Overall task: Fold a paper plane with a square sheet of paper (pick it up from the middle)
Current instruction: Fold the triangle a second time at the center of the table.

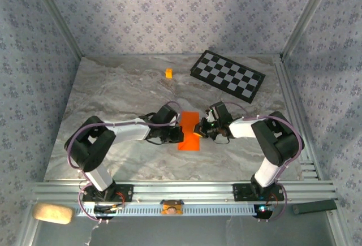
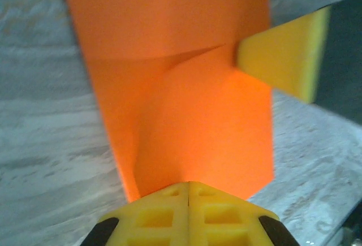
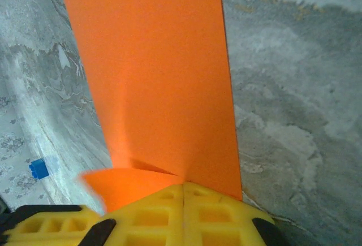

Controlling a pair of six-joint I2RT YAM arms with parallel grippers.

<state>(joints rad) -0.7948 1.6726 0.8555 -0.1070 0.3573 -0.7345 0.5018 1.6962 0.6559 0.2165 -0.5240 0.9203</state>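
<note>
- Folding is under way rather than finished, by my reading: the thin bright orange sheet of paper (image 1: 188,130) shows from above as a narrow rectangle at the middle of the grey marble-patterned table (image 1: 113,99), between the two arms, and it has no pointed dart shape yet.
- Left gripper (image 2: 188,201) has its yellow fingers pressed together with no gap, and the sheet's near edge runs in between them, so it is pinching the paper from the left side.
- Right gripper (image 3: 184,201) is likewise fully closed, its tips pressing on the sheet inside the opposite long edge; one of its fingertips (image 2: 283,59) pokes in at the paper's far side in the left wrist view.
- Next move, I judge, calls for one side to stay anchored while the other carries its edge over evenly, so the crease lands straight (a thin sheet held from both sides buckles easily if the arms pull unevenly).
- Paper: matte, smooth and stiff enough to hold a sharp crease; a raised fold line crosses it in the left wrist view, and a small flap curls beside the right fingers.
- Fingers: hard yellow plastic, moulded with square recesses.
- Table: veined, stone-look surface, flat and slightly glossy.
- Well apart at the back lie a black-and-white checkered board (image 1: 227,75) and a tiny orange-yellow cube (image 1: 168,73).
</note>
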